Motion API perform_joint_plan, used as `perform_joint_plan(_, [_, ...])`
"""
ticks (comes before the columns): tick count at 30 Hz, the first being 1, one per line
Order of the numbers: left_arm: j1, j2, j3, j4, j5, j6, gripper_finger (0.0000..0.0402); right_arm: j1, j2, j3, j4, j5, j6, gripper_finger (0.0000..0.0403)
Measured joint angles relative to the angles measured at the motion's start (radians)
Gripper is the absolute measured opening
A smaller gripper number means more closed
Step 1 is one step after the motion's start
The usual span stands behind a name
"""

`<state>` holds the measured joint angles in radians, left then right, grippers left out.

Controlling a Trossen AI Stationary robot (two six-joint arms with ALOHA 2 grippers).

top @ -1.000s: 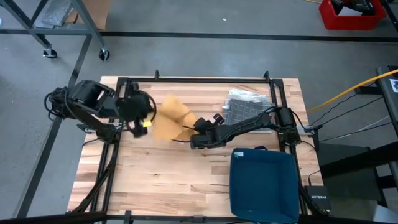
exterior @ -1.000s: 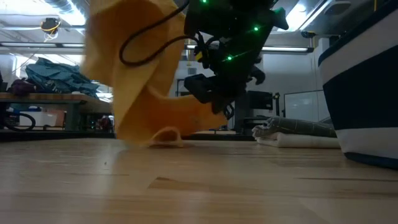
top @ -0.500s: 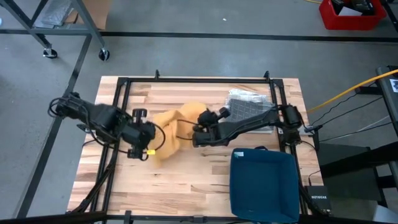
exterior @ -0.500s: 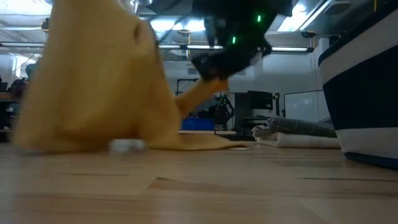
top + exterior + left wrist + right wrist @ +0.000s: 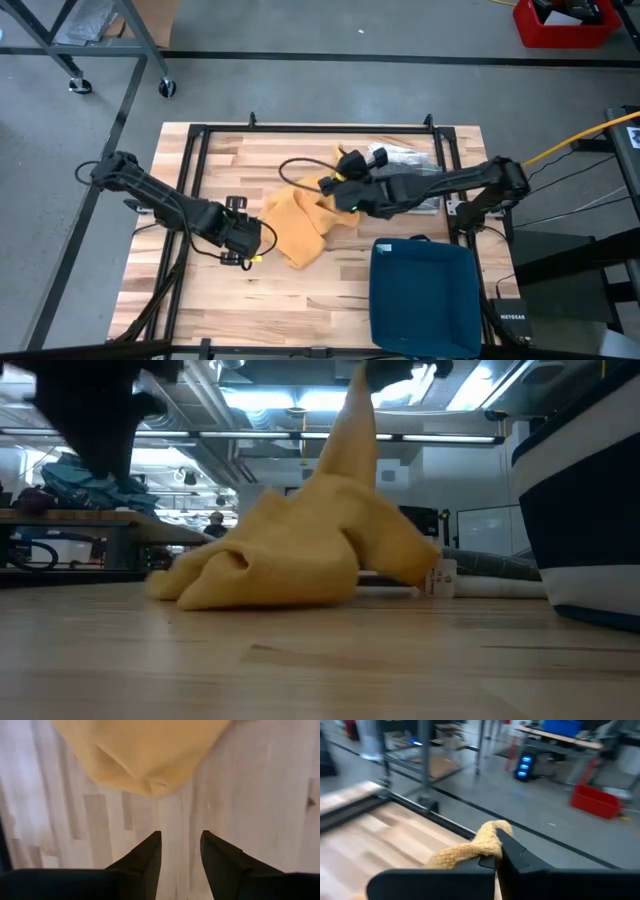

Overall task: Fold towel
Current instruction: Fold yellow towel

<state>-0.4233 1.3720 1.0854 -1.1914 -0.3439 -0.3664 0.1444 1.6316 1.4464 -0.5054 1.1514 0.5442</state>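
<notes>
My towel [image 5: 300, 222] is mustard yellow; the counter [image 5: 330, 290] is pale striped wood; the bin [image 5: 425, 295] is dark blue; my pincers are black.

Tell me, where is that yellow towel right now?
In the high view the yellow towel lies crumpled mid-table, between the left pincer and the right pincer, which pinches one corner up, beyond and to the left of the blue bin.

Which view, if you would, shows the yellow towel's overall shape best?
The high view: the whole towel lies crumpled on the table. The low view shows its side with one corner lifted; the left wrist view only an edge; the right wrist view just the pinched corner.
</notes>
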Motion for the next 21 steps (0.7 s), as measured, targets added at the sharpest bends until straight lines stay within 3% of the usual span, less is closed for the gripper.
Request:
perform_joint_plan(5, [0.013,0.0,-0.154,0.142,-0.054,-0.016,0.0116,0.0,-0.077,0.0,0.21,-0.233,-0.182,0.0001])
perform_joint_plan(12, [0.065,0.0,-0.278,0.218,-0.138,-0.107,0.0094,0.005,-0.136,0.0,0.328,-0.854,-0.21,0.0001])
perform_joint_plan(15, [0.092,0.0,-0.305,0.213,-0.184,-0.096,0.0086,0.031,-0.137,0.0,0.328,-1.069,-0.205,0.0001])
perform_joint_plan(18, [0.128,0.0,-0.318,0.215,-0.242,-0.061,0.008,0.075,-0.137,0.0,0.301,-1.212,-0.199,0.0001])
perform_joint_plan(21, [0.178,0.0,-0.32,0.219,-0.285,-0.054,0.0076,0.132,-0.137,0.0,0.26,-1.284,-0.202,0.0001])
